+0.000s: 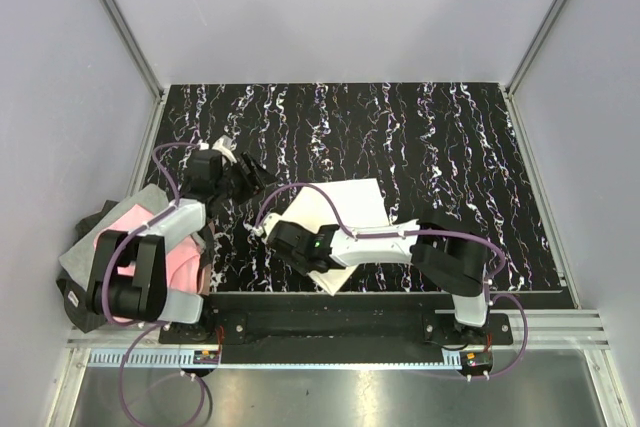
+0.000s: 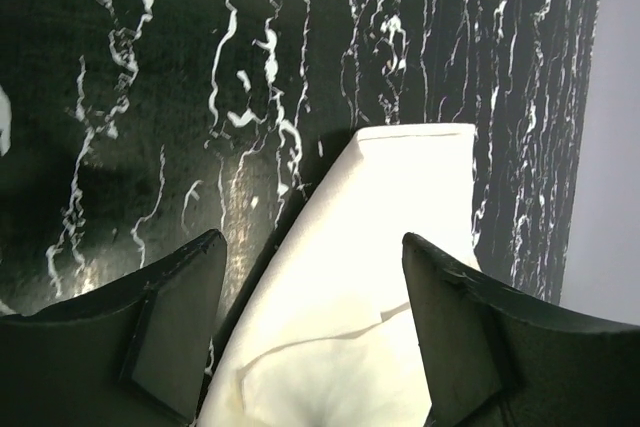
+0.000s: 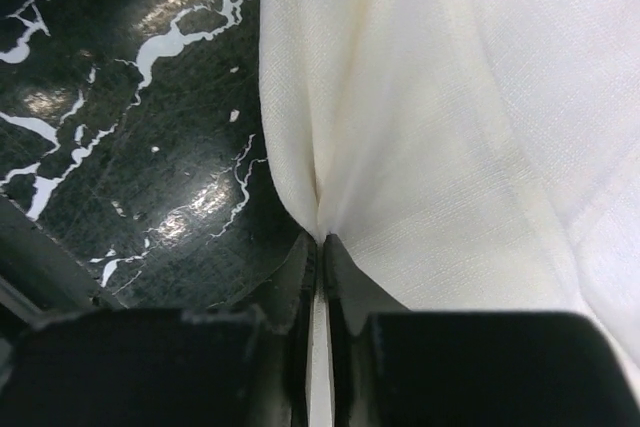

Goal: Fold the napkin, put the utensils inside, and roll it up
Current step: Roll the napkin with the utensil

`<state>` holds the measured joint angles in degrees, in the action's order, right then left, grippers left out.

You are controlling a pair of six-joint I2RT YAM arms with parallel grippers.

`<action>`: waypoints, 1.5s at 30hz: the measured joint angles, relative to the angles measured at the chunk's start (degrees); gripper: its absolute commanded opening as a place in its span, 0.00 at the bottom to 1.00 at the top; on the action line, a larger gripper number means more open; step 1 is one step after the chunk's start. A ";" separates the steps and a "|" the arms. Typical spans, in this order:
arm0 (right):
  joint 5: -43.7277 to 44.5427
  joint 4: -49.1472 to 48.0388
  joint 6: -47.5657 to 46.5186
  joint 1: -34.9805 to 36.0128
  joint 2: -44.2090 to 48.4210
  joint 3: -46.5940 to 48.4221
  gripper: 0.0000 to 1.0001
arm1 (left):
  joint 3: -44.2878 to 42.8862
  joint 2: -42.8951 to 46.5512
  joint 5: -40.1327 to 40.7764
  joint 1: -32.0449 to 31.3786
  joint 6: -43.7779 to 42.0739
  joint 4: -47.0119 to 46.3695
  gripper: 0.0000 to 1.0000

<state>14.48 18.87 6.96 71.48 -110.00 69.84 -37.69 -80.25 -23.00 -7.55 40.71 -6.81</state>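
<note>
The cream napkin [image 1: 345,209] lies on the black marbled table [image 1: 450,157], partly under my right arm. My right gripper [image 1: 277,234] is at the napkin's near left edge. The right wrist view shows the right gripper [image 3: 320,239] shut on a pinched fold of the napkin [image 3: 450,127], with cloth running down between the jaws. My left gripper [image 1: 253,173] hangs open by the napkin's far left corner. In the left wrist view a long strip of the napkin [image 2: 380,237] shows between the spread fingers of the left gripper [image 2: 312,239]. I cannot make out the utensils.
A pink and grey cloth [image 1: 125,232] lies bunched at the left edge of the table under my left arm. Grey walls enclose the table on the left, back and right. A small pale piece is part of the left gripper.
</note>
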 measured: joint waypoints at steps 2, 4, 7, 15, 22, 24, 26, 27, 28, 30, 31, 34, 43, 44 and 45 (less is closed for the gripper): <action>-2.21 -0.22 -0.52 -0.68 0.00 0.13 0.00 | 0.96 1.51 0.55 0.02 -0.46 1.05 0.74; -5.66 -0.63 -0.79 -1.64 0.09 0.24 0.00 | 1.95 3.02 1.18 0.02 -0.98 1.46 0.74; -13.60 -1.18 -0.70 -4.31 0.22 0.24 0.00 | 4.02 6.47 2.08 0.02 -1.77 2.93 0.74; -36.37 -1.66 0.39 -14.14 0.22 -0.96 0.00 | 8.57 15.82 4.20 0.02 -4.39 8.59 0.74; -51.65 -6.62 3.93 -20.87 0.20 -4.52 0.00 | 11.28 24.83 5.05 0.02 -5.97 14.51 0.73; -54.42 -8.15 5.07 -22.16 0.13 -5.29 0.00 | 11.58 25.94 4.74 0.02 -6.23 15.72 0.73; -56.89 -9.77 6.23 -23.34 -0.17 -5.95 0.00 | 11.74 26.45 4.00 0.02 -6.32 17.49 0.73; -58.03 -10.58 6.69 -23.87 -0.52 -6.14 0.00 | 11.87 26.60 3.67 0.02 -6.36 18.49 0.73; -59.06 -11.19 7.10 -24.33 -0.98 -6.27 0.00 | 11.98 26.77 3.41 0.02 -6.38 19.69 0.73; -61.07 -12.55 7.98 -24.96 -2.12 -6.47 0.00 | 12.07 27.43 2.84 -0.09 -6.29 22.45 0.73; -61.68 -13.05 8.33 -25.49 -2.58 -6.54 0.00 | 12.07 27.82 2.34 -0.17 -6.19 23.37 0.73; -63.76 -14.56 9.38 -26.62 -4.13 -6.78 0.00 | 12.07 29.31 0.02 -1.01 -5.49 26.05 0.73; -66.66 -18.88 11.41 -28.76 -6.27 -8.59 0.00 | 12.11 28.70 -10.36 -5.18 -3.58 29.77 0.74; -66.69 -19.23 11.54 -28.83 -6.40 -8.74 0.00 | 12.11 28.41 -11.04 -5.77 -3.50 29.94 0.74; -66.71 -19.54 11.76 -28.89 -6.45 -8.87 0.00 | 12.11 28.24 -11.67 -6.36 -3.37 30.14 0.75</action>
<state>-52.23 -0.67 18.72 42.59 -116.44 60.97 -25.58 -52.01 -34.68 -13.91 37.34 23.33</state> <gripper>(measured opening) 0.011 0.733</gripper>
